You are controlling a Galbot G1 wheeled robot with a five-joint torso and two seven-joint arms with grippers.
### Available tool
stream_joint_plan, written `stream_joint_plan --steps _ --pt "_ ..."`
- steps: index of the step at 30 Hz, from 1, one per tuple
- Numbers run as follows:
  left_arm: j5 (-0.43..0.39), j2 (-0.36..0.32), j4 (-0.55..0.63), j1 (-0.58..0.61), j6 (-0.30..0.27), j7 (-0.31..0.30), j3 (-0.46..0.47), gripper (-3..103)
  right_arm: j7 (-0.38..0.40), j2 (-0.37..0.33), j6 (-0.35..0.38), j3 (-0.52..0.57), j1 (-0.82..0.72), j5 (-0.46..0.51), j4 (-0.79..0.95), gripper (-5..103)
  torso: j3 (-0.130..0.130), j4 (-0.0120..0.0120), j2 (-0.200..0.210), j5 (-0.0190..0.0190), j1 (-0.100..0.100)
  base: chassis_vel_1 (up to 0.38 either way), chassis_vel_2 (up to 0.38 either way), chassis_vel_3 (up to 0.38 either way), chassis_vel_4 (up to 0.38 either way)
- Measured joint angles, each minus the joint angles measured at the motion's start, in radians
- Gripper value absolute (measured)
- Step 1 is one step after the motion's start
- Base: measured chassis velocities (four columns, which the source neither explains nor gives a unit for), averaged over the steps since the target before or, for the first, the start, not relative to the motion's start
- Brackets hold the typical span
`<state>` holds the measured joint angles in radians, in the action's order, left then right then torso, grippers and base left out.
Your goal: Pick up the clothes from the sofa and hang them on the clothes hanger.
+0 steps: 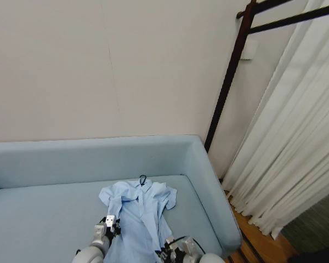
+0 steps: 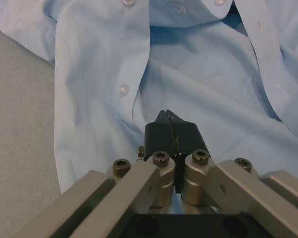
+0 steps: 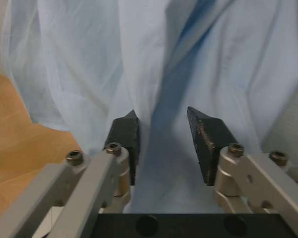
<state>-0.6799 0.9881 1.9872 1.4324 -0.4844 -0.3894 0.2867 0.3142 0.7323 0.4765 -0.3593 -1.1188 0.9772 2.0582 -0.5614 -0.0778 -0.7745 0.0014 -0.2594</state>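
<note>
Left gripper (image 1: 108,224) sits low at the near edge, over the shirt's (image 1: 138,211) left side. In its wrist view the black pads (image 2: 161,136) are pressed together, nothing visible between them, tips over the cloth by the button strip; contact can't be told. Right gripper (image 1: 172,253) is at the shirt's near hem, jaws spread, with a fold of cloth between the pads (image 3: 124,139), not pinched.

Shirt is light blue and lies on the sofa (image 1: 44,219) seat toward its right end, collar away from the robot. A black hanger hook (image 1: 142,179) pokes out at the collar. Plain wall (image 1: 98,66) behind the sofa back. A dark clothes rack (image 1: 226,82) stands past the sofa's right end. White curtain (image 1: 285,142) is right of it, above wooden floor (image 1: 247,224).
</note>
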Motion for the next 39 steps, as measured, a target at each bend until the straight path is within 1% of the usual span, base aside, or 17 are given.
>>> stream_joint_plan --steps 2,5,8,10,13,15,17,19,20,23,24,27,28,30,34,35,39 --pt "-0.009 -0.005 -0.006 -0.016 -0.001 -0.001 0.001 0 0.017 -0.031 -0.01 0.004 -0.007 0.017 0.029 42 0.0 -0.0003 0.0 -0.0001 0.0 0.0 0.0 0.0 0.0" --pt "-0.019 -0.012 -0.009 -0.03 -0.003 -0.002 0.001 0 0.032 -0.049 -0.012 0.01 0.002 0.033 0.061 47 0.0 -0.0003 0.0 0.0 0.0 0.0 0.0 0.0 0.0" --pt "-0.033 -0.024 -0.014 -0.05 -0.006 -0.003 0.003 0 0.07 -0.058 -0.013 0.033 0.074 0.083 0.092 64 0.0 -0.0003 0.0 0.0 0.0 0.0 0.0 0.0 0.0" --pt "-0.034 -0.028 -0.016 -0.055 -0.006 -0.003 0.004 0 0.078 -0.056 -0.011 0.041 0.113 0.109 0.092 64 0.0 -0.0002 0.0 -0.0001 0.0 0.0 0.0 0.0 0.0" --pt "-0.036 -0.036 -0.019 -0.066 -0.003 -0.003 0.01 0 0.081 -0.026 0.003 0.052 0.291 0.206 0.026 80 0.0 -0.0001 0.0 0.0001 0.0 0.0 0.0 0.0 0.0" --pt "-0.036 -0.039 -0.017 -0.068 -0.002 -0.003 0.013 0 0.056 0.009 0.005 0.046 0.419 0.24 -0.066 90 0.0 0.0003 0.0 -0.0003 0.0 0.0 0.0 0.0 0.0" --pt "-0.036 -0.039 -0.016 -0.068 -0.002 -0.003 0.014 0 0.037 0.032 0.004 0.039 0.475 0.246 -0.127 90 0.0 0.0002 0.0 -0.0003 0.0 0.0 0.0 0.0 0.0" --pt "-0.034 -0.039 -0.01 -0.062 -0.001 -0.004 0.018 0 -0.006 0.099 -0.001 0.025 0.577 0.245 -0.277 99 0.0 -0.0001 0.0 -0.0002 0.0 0.0 0.0 0.0 0.0" --pt "-0.034 -0.039 -0.01 -0.062 -0.001 -0.004 0.018 0 -0.006 0.099 -0.001 0.025 0.577 0.245 -0.277 99 0.0 -0.0001 0.0 -0.0002 0.0 0.0 0.0 0.0 0.0" --pt "-0.032 -0.038 -0.003 -0.052 -0.001 -0.005 0.02 0 -0.053 0.231 -0.022 0.007 0.697 0.199 -0.516 100 0.0 0.0 0.0 -0.0001 0.0 0.0 0.0 0.0 0.0" --pt "-0.032 -0.038 -0.003 -0.052 -0.001 -0.005 0.02 0 -0.053 0.231 -0.022 0.007 0.697 0.199 -0.516 100 0.0 0.0 0.0 -0.0001 0.0 0.0 0.0 0.0 0.0" --pt "-0.03 -0.037 0.0 -0.047 -0.001 -0.006 0.022 0 -0.086 0.346 -0.044 -0.01 0.747 0.123 -0.687 100 0.0 0.0003 0.0 -0.0001 0.0 0.0 0.0 0.0 0.0" --pt "-0.03 -0.037 0.0 -0.047 -0.001 -0.006 0.022 0 -0.086 0.346 -0.044 -0.01 0.747 0.123 -0.687 100 0.0 0.0003 0.0 -0.0001 0.0 0.0 0.0 0.0 0.0" --pt "-0.03 -0.037 0.001 -0.047 -0.001 -0.008 0.026 0 -0.1 0.412 -0.064 -0.021 0.749 0.054 -0.779 100 0.0 0.0003 0.0 -0.0002 0.0 0.0 0.0 0.0 0.0" --pt "-0.031 -0.038 0.0 -0.051 -0.001 -0.008 0.027 0 -0.106 0.441 -0.07 -0.038 0.726 0.013 -0.817 100 0.0 -0.0001 0.0 -0.0002 0.0 0.0 0.0 0.0 0.0" --pt "-0.031 -0.038 -0.004 -0.056 -0.001 -0.008 0.027 0 -0.119 0.451 -0.081 -0.051 0.705 -0.023 -0.836 100 0.0 -0.0002 0.0 -0.0002 0.0 0.0 0.0 0.0 0.0" --pt "-0.032 -0.038 -0.012 -0.065 -0.001 -0.006 0.025 0 -0.136 0.453 -0.104 -0.067 0.67 -0.073 -0.848 100 0.0 -0.0004 0.0 -0.0001 0.0 0.0 0.0 0.0 0.0"
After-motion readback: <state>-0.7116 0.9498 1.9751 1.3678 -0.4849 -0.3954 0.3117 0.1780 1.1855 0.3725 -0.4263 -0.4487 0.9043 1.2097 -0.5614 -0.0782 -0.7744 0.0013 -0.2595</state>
